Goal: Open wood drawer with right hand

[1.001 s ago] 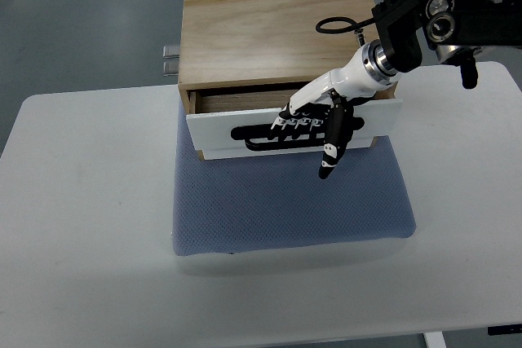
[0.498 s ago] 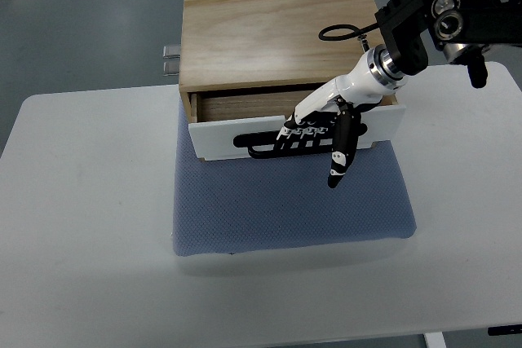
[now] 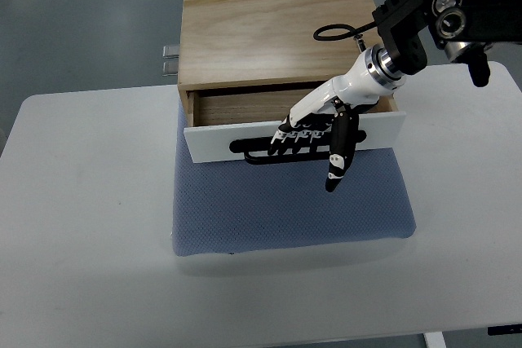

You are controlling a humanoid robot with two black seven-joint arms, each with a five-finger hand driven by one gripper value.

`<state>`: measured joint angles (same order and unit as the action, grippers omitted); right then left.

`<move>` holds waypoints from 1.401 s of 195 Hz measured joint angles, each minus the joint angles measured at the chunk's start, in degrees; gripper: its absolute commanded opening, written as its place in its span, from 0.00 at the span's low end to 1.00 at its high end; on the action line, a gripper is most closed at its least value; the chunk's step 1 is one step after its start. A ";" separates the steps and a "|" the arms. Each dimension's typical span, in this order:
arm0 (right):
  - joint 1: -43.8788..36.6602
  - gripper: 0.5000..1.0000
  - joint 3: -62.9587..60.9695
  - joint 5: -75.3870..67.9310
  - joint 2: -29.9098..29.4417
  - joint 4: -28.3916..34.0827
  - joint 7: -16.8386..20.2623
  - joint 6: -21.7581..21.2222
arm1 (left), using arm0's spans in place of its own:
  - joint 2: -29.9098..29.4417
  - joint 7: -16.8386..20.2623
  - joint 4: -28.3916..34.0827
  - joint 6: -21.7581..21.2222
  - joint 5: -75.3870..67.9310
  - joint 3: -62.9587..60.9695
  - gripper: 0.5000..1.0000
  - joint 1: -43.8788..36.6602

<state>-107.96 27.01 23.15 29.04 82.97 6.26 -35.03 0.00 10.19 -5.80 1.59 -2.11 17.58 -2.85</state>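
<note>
No brand, label or writing can be read anywhere on the wood drawer box [image 3: 273, 34] or its white drawer front [image 3: 214, 138]. The right hand [image 3: 314, 132] has its fingers [image 3: 295, 138] curled over the black handle [image 3: 254, 149], gripping it (the thumb points down, free). The drawer is partly pulled out over the blue mat [image 3: 285, 201] on the white table [image 3: 90, 226].

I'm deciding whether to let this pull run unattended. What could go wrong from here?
1. The right hand hooks the black handle with its fingers only, thumb pointing away, so it might slip off.
2. The grip is at about the drawer front's middle, but the drawer looks slightly skewed; it could bind.
3. The wooden box sits loose on the blue mat and may slide along.
</note>
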 measured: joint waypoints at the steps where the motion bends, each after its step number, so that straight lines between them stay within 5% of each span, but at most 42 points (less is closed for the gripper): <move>1: -0.02 0.88 0.00 -0.01 0.02 0.04 -0.01 0.00 | 0.00 0.00 0.00 0.00 0.00 0.00 1.00 0.00; 85: -2.61 0.89 -1.96 -1.68 2.40 2.18 -0.28 0.02 | 0.00 0.00 0.00 0.00 0.00 0.00 1.00 0.01; 135: -1.97 0.89 -13.73 -3.40 6.73 1.39 -0.28 0.02 | 0.00 0.00 0.00 0.00 0.00 0.00 1.00 0.04; 203: 23.18 0.88 -47.07 -7.24 10.69 -15.83 -0.74 0.09 | 0.00 0.00 0.00 0.00 0.00 0.00 1.00 -0.02; 237: 38.80 0.88 -67.60 -7.26 5.86 -27.23 -4.02 6.97 | 0.00 0.00 0.00 0.01 0.00 0.00 1.00 0.03; 273: 46.75 0.88 -77.82 -7.67 0.05 -35.79 -9.40 21.17 | 0.00 0.00 0.00 0.01 0.00 0.00 1.00 -0.01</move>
<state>-61.21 -50.80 15.48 29.10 47.17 -3.14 -13.85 0.00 10.20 -5.80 1.59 -2.11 17.58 -2.86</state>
